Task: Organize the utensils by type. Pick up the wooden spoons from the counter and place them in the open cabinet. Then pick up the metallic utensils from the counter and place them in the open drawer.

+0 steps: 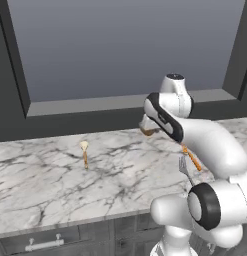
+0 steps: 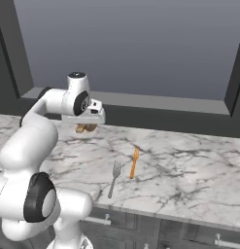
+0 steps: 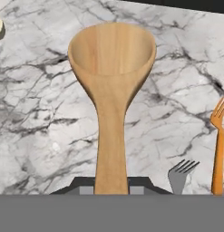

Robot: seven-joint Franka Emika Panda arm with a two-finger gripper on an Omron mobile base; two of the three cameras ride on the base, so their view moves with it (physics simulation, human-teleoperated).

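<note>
The claw (image 3: 111,188) is clamped on the long tan wooden spoon (image 3: 111,90), held above the marble counter (image 3: 41,113), with the grey fork (image 2: 114,177) and orange-handled utensil (image 2: 134,163) lying nearby

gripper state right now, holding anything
Gripper: shut on the long wooden spoon, held by its handle above the counter.

Spoon (image 3: 111,77) matt grained wood; counter (image 3: 50,131) smooth veined marble; fork (image 2: 113,178) grey metal.
</note>
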